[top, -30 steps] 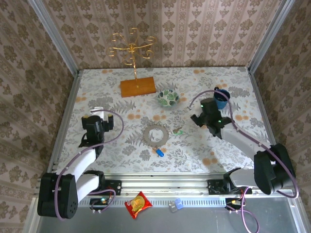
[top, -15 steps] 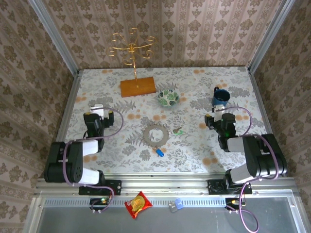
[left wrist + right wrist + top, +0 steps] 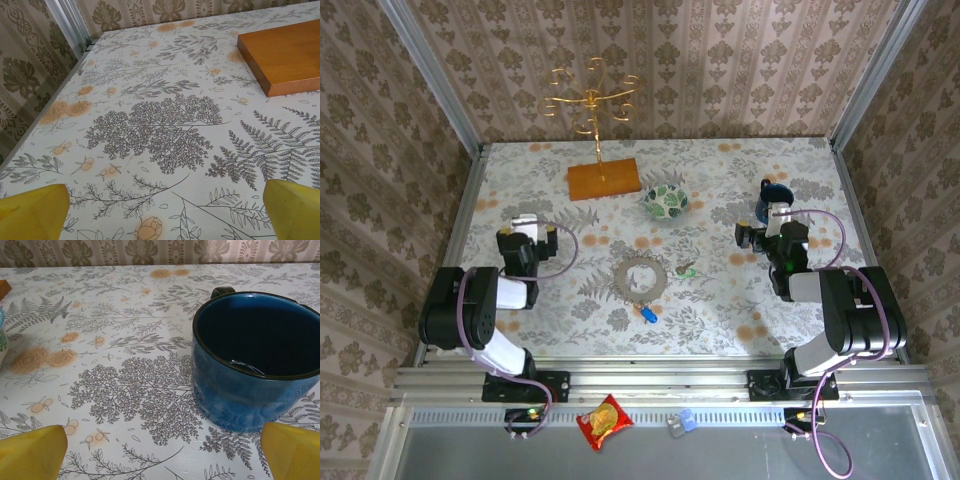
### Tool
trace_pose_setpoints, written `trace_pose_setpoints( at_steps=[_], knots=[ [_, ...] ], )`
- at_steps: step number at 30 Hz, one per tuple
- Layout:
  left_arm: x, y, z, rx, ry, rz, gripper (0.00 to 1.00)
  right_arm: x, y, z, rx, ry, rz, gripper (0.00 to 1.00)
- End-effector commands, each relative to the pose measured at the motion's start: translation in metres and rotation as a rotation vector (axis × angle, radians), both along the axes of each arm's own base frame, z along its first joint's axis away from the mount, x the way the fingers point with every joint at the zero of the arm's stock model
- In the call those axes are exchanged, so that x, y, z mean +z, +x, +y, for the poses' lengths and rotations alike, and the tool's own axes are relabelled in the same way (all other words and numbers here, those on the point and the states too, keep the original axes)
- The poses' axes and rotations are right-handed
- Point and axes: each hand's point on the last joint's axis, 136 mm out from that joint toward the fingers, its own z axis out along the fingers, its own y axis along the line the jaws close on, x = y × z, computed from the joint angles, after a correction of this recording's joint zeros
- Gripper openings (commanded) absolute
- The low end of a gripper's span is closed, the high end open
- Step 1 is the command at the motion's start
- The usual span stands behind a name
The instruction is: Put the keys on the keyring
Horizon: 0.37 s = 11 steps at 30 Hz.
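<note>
The keyring [image 3: 641, 277], a flat grey-brown ring, lies mid-table. The blue-headed key [image 3: 647, 313] rests just in front of it, and the green-headed key [image 3: 687, 269] lies to its right; both are loose on the cloth. My left gripper [image 3: 525, 226] sits far left of the ring, open, its yellow fingertips [image 3: 32, 210] wide apart over bare cloth [image 3: 165, 220]. My right gripper [image 3: 772, 224] is far right of the ring, open [image 3: 162, 460], with nothing between its fingertips [image 3: 295, 450], facing a blue mug [image 3: 250, 385].
The blue mug [image 3: 775, 196] stands just beyond my right gripper. A patterned bowl [image 3: 666, 201] sits behind the ring. A wooden base [image 3: 604, 179] carries a gold stand [image 3: 592, 100]; that base [image 3: 285, 55] lies ahead of my left gripper. A snack packet [image 3: 604, 421] lies off the table's front.
My left gripper has come down a little. My right gripper drew away from the middle to the mug and opened wider. The keys and ring have not moved.
</note>
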Motion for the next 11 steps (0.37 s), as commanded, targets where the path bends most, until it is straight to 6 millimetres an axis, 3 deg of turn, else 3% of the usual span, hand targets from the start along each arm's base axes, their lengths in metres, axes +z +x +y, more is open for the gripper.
trace_pose_setpoints(
  at_steps=[1,11],
  knots=[
    [0.0097,0.0066,0.0004,-0.002,0.01,-0.023,1.0,0.0032,0.004,-0.006,-0.049,0.0,-0.006,1.0],
    [0.0076,0.0102,0.0007,-0.045,-0.038,0.001,1.0,0.003,0.0038,-0.0063,-0.053,-0.004,-0.005,1.0]
  ],
)
